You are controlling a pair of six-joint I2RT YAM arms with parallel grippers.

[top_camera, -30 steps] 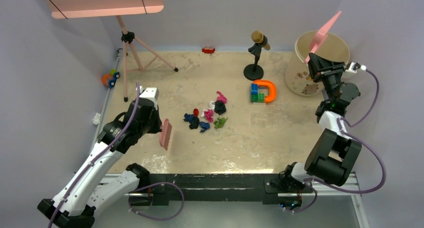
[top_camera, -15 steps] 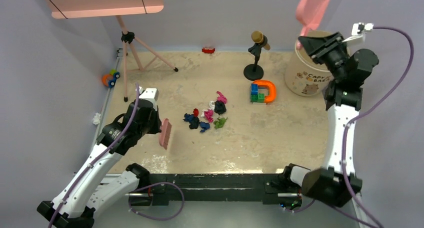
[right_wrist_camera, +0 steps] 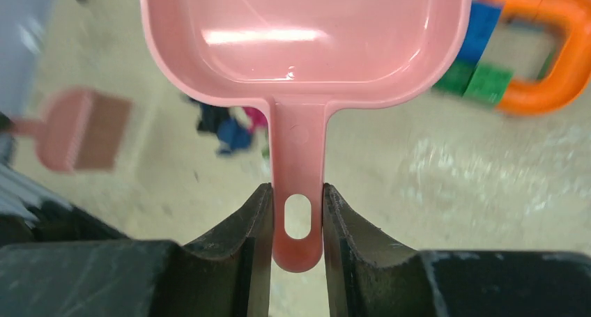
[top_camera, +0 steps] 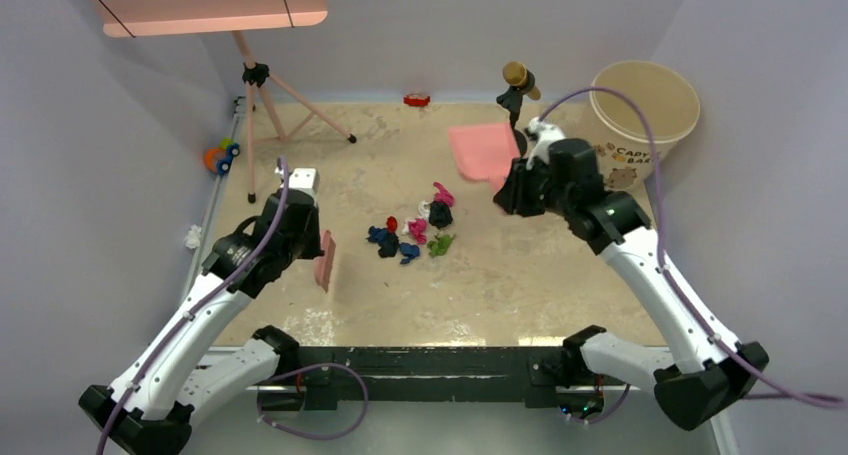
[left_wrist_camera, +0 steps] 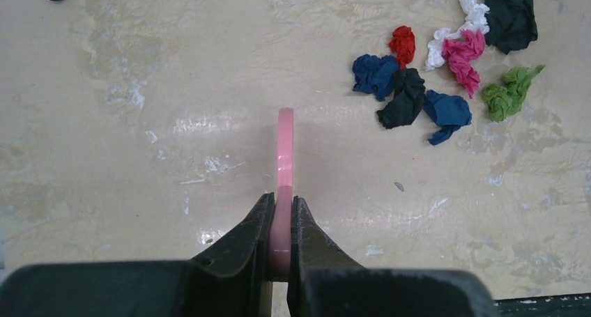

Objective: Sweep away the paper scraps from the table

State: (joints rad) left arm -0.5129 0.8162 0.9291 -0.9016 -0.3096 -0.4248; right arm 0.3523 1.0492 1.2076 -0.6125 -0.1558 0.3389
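Observation:
The paper scraps lie in a loose cluster mid-table, in navy, black, red, magenta, green and white. They also show in the left wrist view and, blurred, in the right wrist view. My left gripper is shut on the handle of a pink brush, whose head hangs left of the scraps. My right gripper is shut on the handle of a pink dustpan. The dustpan is held above the table, behind and right of the scraps, and its pan is empty.
A beige bucket stands at the back right, with a microphone stand beside it. A tripod stands at the back left. A blue-green block stack and an orange ring lie under the right arm. A small red car sits at the back edge.
My right arm has swung down and left from over the bucket, bringing the dustpan well above the table, behind and right of the scraps. The left arm and brush have barely shifted.

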